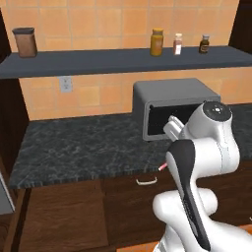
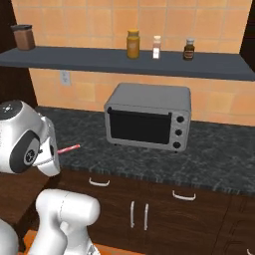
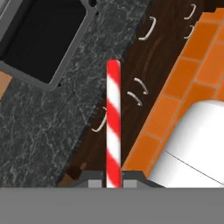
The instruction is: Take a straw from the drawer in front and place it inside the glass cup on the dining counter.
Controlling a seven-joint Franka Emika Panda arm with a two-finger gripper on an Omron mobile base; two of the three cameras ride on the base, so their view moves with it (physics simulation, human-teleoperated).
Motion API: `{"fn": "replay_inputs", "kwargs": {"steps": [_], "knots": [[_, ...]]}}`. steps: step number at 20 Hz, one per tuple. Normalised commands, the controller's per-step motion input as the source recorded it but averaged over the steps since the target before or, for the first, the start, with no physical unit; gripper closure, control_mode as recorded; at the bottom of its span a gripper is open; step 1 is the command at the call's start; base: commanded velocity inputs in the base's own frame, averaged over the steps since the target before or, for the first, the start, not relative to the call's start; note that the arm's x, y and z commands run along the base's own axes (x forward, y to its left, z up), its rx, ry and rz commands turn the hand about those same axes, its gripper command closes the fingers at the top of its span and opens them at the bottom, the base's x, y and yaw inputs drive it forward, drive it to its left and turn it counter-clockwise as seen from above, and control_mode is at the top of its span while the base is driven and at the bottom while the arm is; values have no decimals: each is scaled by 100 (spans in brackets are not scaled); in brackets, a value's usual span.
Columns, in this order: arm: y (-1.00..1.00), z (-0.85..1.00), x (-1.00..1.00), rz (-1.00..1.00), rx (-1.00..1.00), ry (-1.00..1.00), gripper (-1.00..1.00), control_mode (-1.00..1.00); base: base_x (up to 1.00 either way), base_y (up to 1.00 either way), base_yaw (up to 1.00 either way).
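No text, label or number is legible on anything here.

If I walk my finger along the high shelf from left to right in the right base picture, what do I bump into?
Brown canister → yellow-orange jar → small pinkish bottle with a white label → small dark bottle.

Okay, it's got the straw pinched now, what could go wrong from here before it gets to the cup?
The straw is very thin and held only at its end by the gripper, so it could slip or twist during a swing. It sticks far out past the fingertips, so its free tip might catch the black counter or the toaster oven when the arm turns.
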Motion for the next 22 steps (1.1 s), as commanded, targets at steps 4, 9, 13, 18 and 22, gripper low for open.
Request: {"fn": "replay_inputs", "kwargs": {"steps": [4, 9, 13, 18, 22], "knots": [[0, 0, 0, 0, 0, 0, 100, 100, -4, -78, -16], [0, 0, 0, 0, 0, 0, 100, 100, -6, -62, -47], [0, 0, 0, 0, 0, 0, 100, 100, 0, -37, -59], [0, 0, 0, 0, 0, 0, 100, 100, -7, -44, -52], [0, 0, 0, 0, 0, 0, 100, 100, -8, -40, -52]]}}
